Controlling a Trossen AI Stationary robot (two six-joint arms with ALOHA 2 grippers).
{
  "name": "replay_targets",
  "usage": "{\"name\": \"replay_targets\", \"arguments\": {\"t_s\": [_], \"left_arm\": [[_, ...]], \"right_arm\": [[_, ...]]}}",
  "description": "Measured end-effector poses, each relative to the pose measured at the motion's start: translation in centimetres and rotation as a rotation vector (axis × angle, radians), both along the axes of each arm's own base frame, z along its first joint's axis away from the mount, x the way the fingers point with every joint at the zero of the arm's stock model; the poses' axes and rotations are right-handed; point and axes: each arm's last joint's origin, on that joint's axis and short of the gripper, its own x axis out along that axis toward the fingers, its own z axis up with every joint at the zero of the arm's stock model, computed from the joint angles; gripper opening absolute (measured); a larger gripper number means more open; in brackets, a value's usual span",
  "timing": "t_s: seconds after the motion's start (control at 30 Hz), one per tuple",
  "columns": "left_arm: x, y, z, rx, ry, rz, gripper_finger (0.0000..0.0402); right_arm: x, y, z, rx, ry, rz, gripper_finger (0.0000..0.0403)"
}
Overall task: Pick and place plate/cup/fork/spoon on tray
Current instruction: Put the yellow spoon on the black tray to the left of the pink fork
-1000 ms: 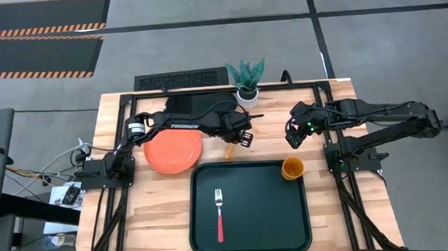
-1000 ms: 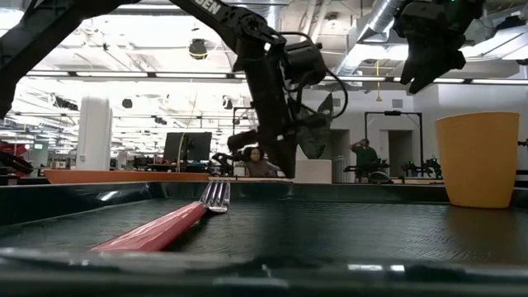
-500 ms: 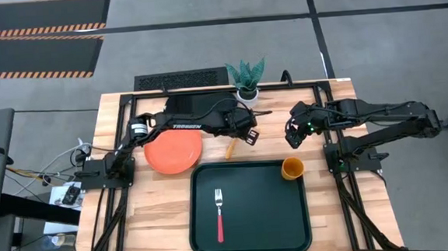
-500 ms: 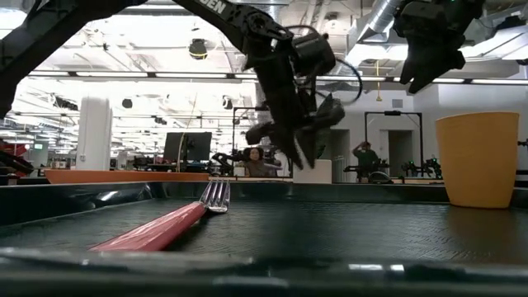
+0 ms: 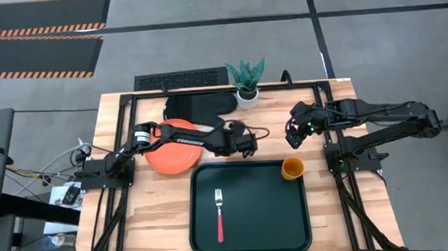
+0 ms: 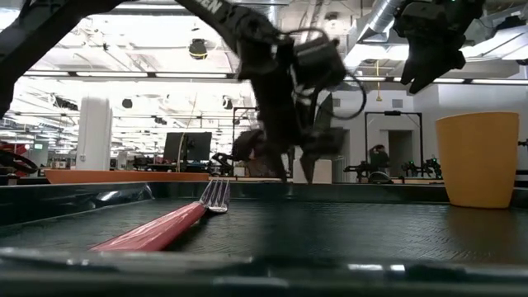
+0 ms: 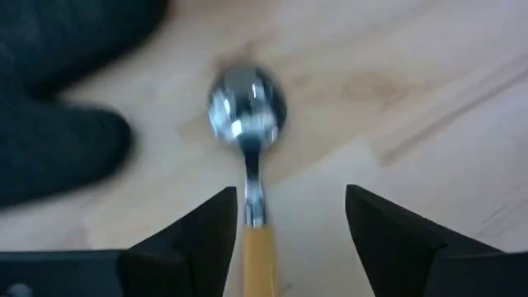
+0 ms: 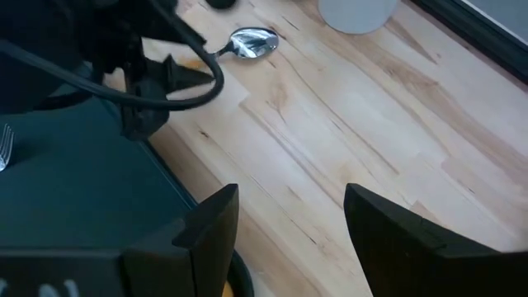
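Note:
My left gripper (image 5: 241, 145) hangs open just beyond the tray's far rim, low over the spoon. In the left wrist view its fingers (image 7: 289, 198) stand either side of the spoon's (image 7: 247, 115) neck, where the silver bowl meets the yellow-orange handle; the spoon lies flat on the wood. My right gripper (image 5: 293, 134) waits open above the table, behind the cup (image 5: 292, 168). The cup stands in the far right corner of the tray (image 5: 276, 216). The fork (image 5: 219, 213) lies on the tray's left half. The plate (image 5: 171, 158) rests on the table, left of the tray, partly under my left arm.
A white pot with a green plant (image 5: 246, 84) and a black oven mitt (image 5: 199, 105) sit at the table's far edge, behind the spoon. Bare wood lies between the two grippers, and most of the tray floor to the fork's right is free.
My left gripper has shifted slightly, still low over the spoon. It has turned on the way and its fingers have opened. The spoon, fork, cup and plate lie as before.

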Motion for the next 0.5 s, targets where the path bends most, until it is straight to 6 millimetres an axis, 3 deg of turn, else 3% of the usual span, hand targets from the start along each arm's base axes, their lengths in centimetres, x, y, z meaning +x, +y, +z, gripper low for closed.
{"name": "replay_targets", "arguments": {"t_s": [0.13,0.27,0.5], "left_arm": [[-0.5,0.2,-2.1,-0.025,-0.058,0.002,0.0201],[-1.1,0.9,-2.5,-0.03,-0.063,0.052,0.0178],[-1.5,1.4,-3.2,-0.05,-0.07,0.023,0.0092]], "right_arm": [[0.0,0.0,0.0,-0.007,0.004,0.012,0.0244],[0.0,0.0,0.0,-0.006,0.004,0.011,0.0244],[0.0,0.0,0.0,-0.006,0.004,0.012,0.0244]]}}
